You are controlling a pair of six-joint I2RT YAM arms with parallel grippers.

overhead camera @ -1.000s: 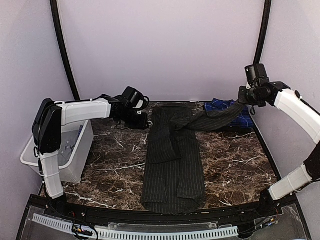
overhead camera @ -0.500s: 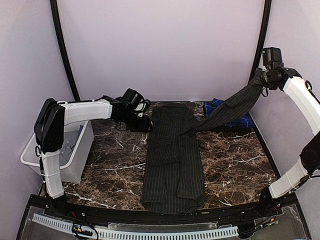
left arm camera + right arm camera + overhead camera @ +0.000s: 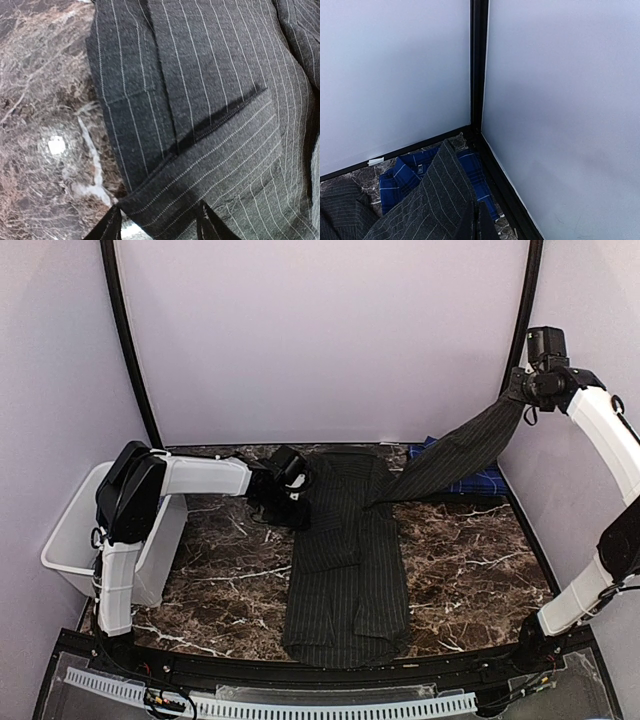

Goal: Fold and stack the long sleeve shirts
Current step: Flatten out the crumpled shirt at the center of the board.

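Top view: the right gripper [image 3: 524, 390], raised high, is clamped on one sleeve [image 3: 450, 455] of the pinstriped shirt [image 3: 345, 570], which lies on the bench [image 3: 220, 570] below it. The left gripper [image 3: 290, 490] sits beside that shirt.
Left wrist view: the jaws are parted and empty, with the shirt's edge just ahead.
Right wrist view: the plaid shirt [image 3: 400, 175] lies beneath.

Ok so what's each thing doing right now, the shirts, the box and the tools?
black pinstripe shirt: flat on the table, one sleeve lifted up.
blue plaid shirt: folded in the far right corner.
white bin: upright, no lid, at the table's left edge.
left tool: open, low over the black shirt's edge.
right tool: shut on the lifted sleeve, high up.
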